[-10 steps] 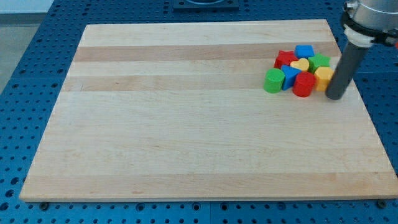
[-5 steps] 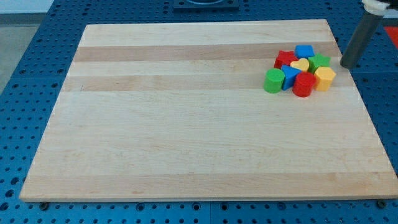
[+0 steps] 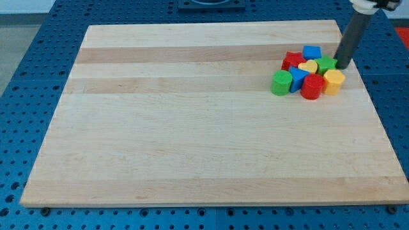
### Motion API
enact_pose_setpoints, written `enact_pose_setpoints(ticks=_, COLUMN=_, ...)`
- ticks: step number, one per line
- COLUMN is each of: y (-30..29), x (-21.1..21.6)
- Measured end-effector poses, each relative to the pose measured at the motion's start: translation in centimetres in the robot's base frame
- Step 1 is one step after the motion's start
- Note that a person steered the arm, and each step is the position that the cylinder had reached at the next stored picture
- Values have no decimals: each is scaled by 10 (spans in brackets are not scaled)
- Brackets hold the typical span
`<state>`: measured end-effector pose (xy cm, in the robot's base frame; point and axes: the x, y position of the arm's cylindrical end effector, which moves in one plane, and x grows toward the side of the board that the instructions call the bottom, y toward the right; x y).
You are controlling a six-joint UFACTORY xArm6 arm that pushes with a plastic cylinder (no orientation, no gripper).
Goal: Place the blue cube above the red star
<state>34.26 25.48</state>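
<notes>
The blue cube sits at the top of a tight cluster of blocks near the board's right side. The red star touches it on its lower left. My tip rests on the board at the cluster's right edge. It is right next to a green star and to the lower right of the blue cube. The dark rod rises from the tip toward the view's top right.
The cluster also holds a yellow heart, a green cylinder, a second blue block, a red cylinder and a yellow block. The wooden board lies on a blue perforated table.
My tip moved from the cluster's lower right toward the view's top, then left, up against the green star. The green star has shifted slightly left.
</notes>
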Motion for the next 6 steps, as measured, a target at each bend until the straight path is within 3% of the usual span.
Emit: enact_pose_setpoints(ticks=6, y=-92, x=-65)
